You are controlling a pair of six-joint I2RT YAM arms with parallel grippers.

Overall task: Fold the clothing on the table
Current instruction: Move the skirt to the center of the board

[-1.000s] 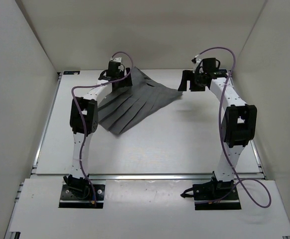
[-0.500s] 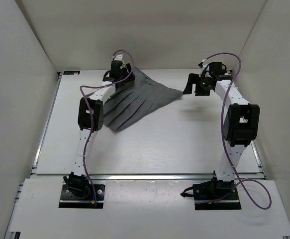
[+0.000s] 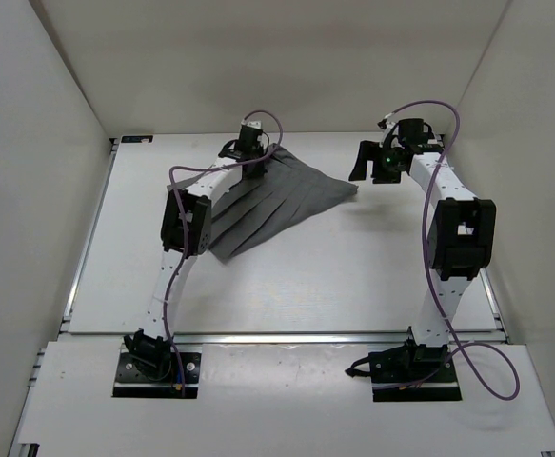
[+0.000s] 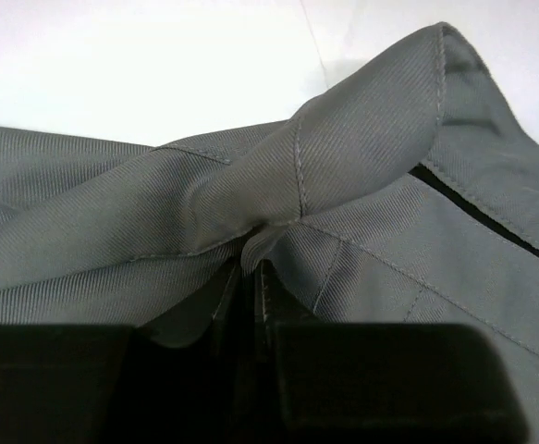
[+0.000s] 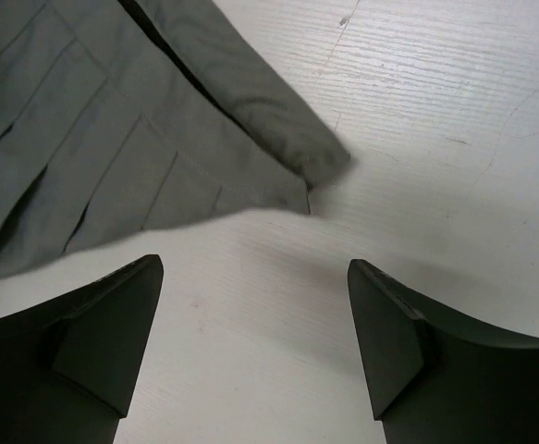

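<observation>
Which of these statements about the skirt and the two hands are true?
1. The left hand pinches a fold of the pleated skirt. True.
2. The right hand is shut on the skirt's corner. False: it is open and holds nothing; the corner lies beyond its fingertips.
3. The skirt lies on the far half of the table. True.
4. The skirt is folded into a neat rectangle. False: it lies spread out like a fan.

Two slim white arms, the left arm point(image 3: 163, 286) and the right arm point(image 3: 436, 186), carry boxy black joint housings point(image 3: 460, 238) and looping purple cables point(image 3: 516, 381) — black base plates point(image 3: 415, 379) sit at the table's point(image 3: 334, 276) near edge.
</observation>
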